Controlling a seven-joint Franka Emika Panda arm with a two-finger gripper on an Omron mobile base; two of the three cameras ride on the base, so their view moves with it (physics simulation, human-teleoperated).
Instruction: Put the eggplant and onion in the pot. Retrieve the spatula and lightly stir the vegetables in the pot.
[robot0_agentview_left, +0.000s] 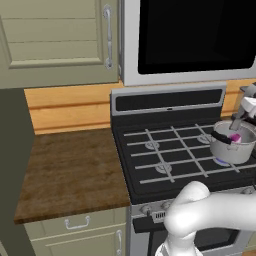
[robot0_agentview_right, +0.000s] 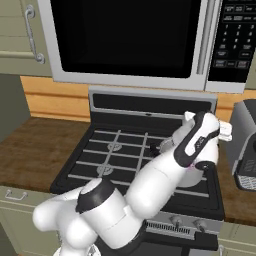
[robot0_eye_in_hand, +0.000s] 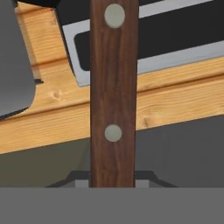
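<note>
I'm seeing the claw (robot0_agentview_left: 239, 119) clamping the spatula (robot0_eye_in_hand: 113, 94), its handle running straight ahead of the claw. Pot (robot0_agentview_left: 231, 143) sitting just below it, onion (robot0_agentview_left: 235, 137) inside.

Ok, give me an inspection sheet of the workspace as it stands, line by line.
Surface: black stove with grey grates, brown wooden counter on its left.
Job's things: pot on a right burner, onion inside; eggplant cannot be made out; spatula handle in the hand view, blade in the pot in the left base view.
Clutter: nothing seen on the counter.
Grippers: gripper shut on the spatula, above the pot.
Cables: nothing seen.
Surroundings: microwave over the stove, cabinets, coffee machine at right.
</note>
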